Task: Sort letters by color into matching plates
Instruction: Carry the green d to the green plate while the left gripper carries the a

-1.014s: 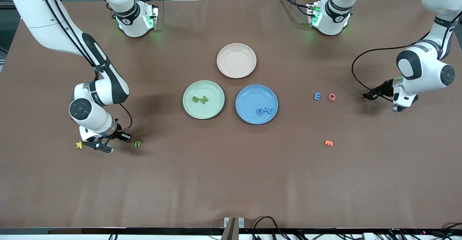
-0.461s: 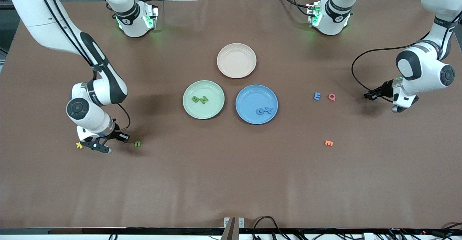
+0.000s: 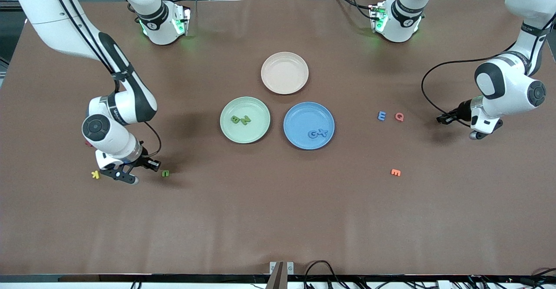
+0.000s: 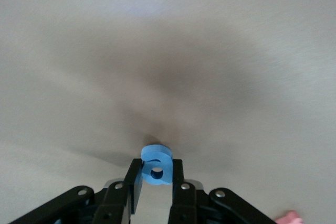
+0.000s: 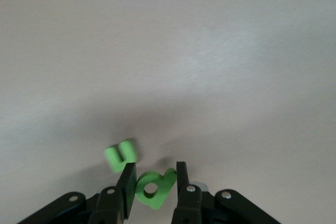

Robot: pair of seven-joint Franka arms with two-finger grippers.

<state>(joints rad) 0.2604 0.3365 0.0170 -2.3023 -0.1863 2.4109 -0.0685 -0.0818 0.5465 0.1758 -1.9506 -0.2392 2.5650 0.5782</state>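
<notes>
My right gripper (image 3: 126,177) is low over the table beside the yellow K, shut on a green P (image 5: 155,186). A green U (image 3: 165,173) lies on the table close by and also shows in the right wrist view (image 5: 121,154). My left gripper (image 3: 475,133) is over the table at the left arm's end, shut on a blue D-like letter (image 4: 156,165). The mint green plate (image 3: 243,136) holds a green B (image 3: 235,119) and N (image 3: 246,120). The blue plate (image 3: 299,117) holds a blue G (image 3: 312,134) and X (image 3: 322,132). A blue E (image 3: 381,115) lies on the table.
A beige-pink plate (image 3: 284,72) stands farther from the front camera than the two plates. A red Q (image 3: 399,116) lies beside the blue E, an orange E (image 3: 395,172) nearer the camera. A yellow K (image 3: 95,174) lies by my right gripper.
My right gripper rose slightly beside the green U. My left gripper moved slightly nearer the front camera.
</notes>
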